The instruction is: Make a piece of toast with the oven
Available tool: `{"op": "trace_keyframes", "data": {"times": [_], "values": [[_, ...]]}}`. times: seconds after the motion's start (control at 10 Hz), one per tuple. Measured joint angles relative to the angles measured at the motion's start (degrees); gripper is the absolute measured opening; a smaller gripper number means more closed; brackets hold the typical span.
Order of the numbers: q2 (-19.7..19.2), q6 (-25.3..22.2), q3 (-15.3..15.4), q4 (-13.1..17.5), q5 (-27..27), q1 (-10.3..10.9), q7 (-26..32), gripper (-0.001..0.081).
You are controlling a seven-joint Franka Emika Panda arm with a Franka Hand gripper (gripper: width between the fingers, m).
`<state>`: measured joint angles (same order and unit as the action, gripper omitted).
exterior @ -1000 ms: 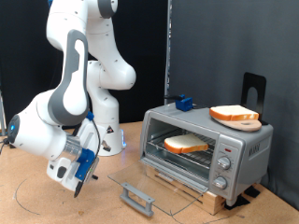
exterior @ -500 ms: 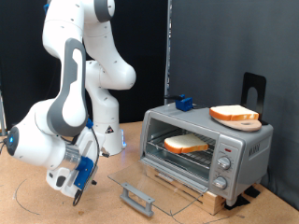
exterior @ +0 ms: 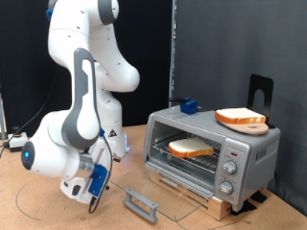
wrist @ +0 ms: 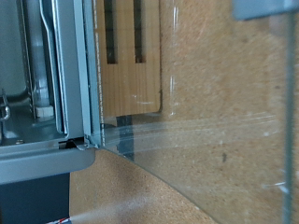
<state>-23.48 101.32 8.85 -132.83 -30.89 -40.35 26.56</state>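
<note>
We saw toast (exterior: 192, 148) racked in the open oven (exterior: 251, 146), gripper (exterior: 97, 185) lower left, fingers open; approach the door handle squarely.

The oven (exterior: 213, 151) is silver-grey; the piece of toast (exterior: 192, 148) inside it is pale cream with golden-brown crust; the arm (exterior: 84, 86) beside the oven is white; its gripper (exterior: 96, 188) shows blue.

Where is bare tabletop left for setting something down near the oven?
Bare tabletop lies at the exterior view's bottom left, beside the gripper. It is crowded before the oven, where the open glass door lies flat. The oven top holds a slice on a round board; another piece of toast fills the rack.
</note>
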Motion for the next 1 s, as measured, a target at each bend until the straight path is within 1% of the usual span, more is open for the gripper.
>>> {"op": "trace_keyframes", "data": {"times": [0.3,0.4,0.5,0.8,1.0], "values": [[0.2,1.4,1.8,-2.9,-1.1,0.4,0.6,0.0809],[0.7,1.1,2.3,-3.5,-1.7,0.4,1.0,0.0809],[1.4,-0.7,2.6,-3.8,-2.0,0.3,1.2,0.0809],[4.2,-13.8,2.6,-2.8,-3.1,-0.8,2.7,0.0809],[6.2,-20.5,2.7,-2.6,-3.8,-1.6,4.8,0.0809]]}}
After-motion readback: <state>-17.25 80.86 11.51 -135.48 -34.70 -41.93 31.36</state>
